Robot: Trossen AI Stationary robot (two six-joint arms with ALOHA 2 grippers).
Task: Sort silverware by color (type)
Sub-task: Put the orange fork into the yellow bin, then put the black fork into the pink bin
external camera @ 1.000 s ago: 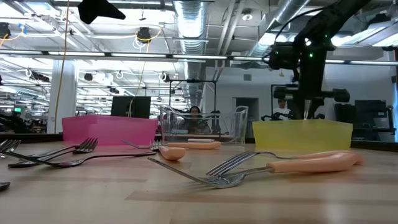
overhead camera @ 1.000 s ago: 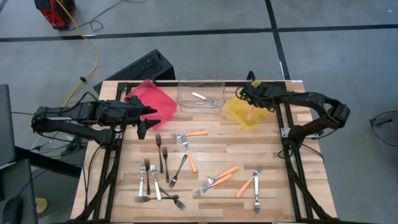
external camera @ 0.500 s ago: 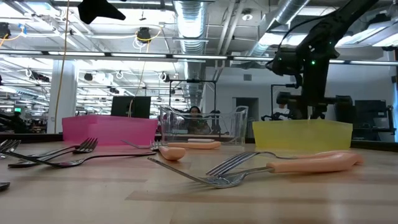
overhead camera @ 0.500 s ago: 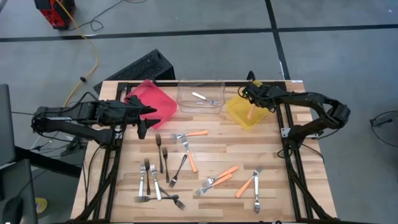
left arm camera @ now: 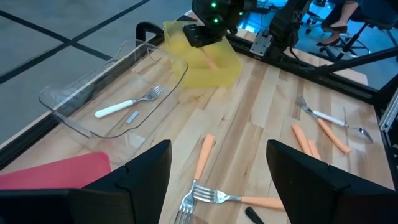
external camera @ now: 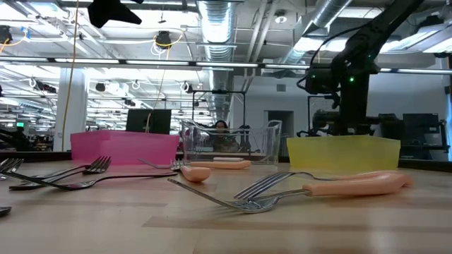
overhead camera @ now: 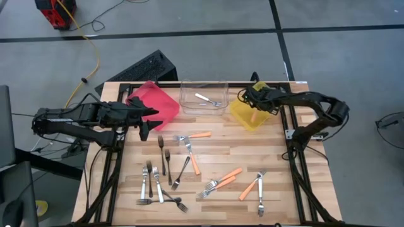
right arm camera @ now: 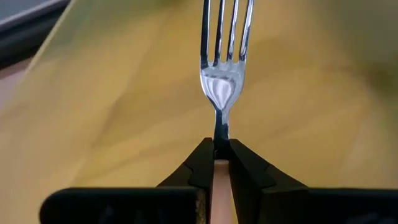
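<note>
My right gripper [overhead camera: 252, 101] [right arm camera: 219, 147] is down in the yellow bin [overhead camera: 237, 111] at the table's far right and is shut on an orange-handled fork [right arm camera: 224, 81]. The fork's silver head points away from the fingers toward the bin's yellow inside [right arm camera: 93, 93]. An orange handle [overhead camera: 254, 115] shows inside the bin; I cannot tell whether it belongs to the held fork. My left gripper [overhead camera: 149, 123] [left arm camera: 217, 186] waits open beside the red bin [overhead camera: 154, 101]. Dark, silver and orange-handled forks [overhead camera: 189, 157] lie flat on the table. My right gripper pinches the fork between its two fingers at the neck [right arm camera: 219, 129], where the silver stem meets the orange handle. The handle runs back between the fingers. The fork lies in line with the fingers, head first, down inside the yellow bin.
A clear bin [overhead camera: 203, 98] between the red and yellow bins holds a white-handled fork [overhead camera: 207, 99]. Scattered forks cover the table's middle and near part [overhead camera: 221, 181]. Black frame rails [overhead camera: 297, 151] run along both sides. A person sits far behind the table [external camera: 221, 127].
My right gripper has sunk a little toward the yellow bin, still shut on the fork, and its elbow has drawn slightly inward. The left arm and the forks on the table have stayed put.
</note>
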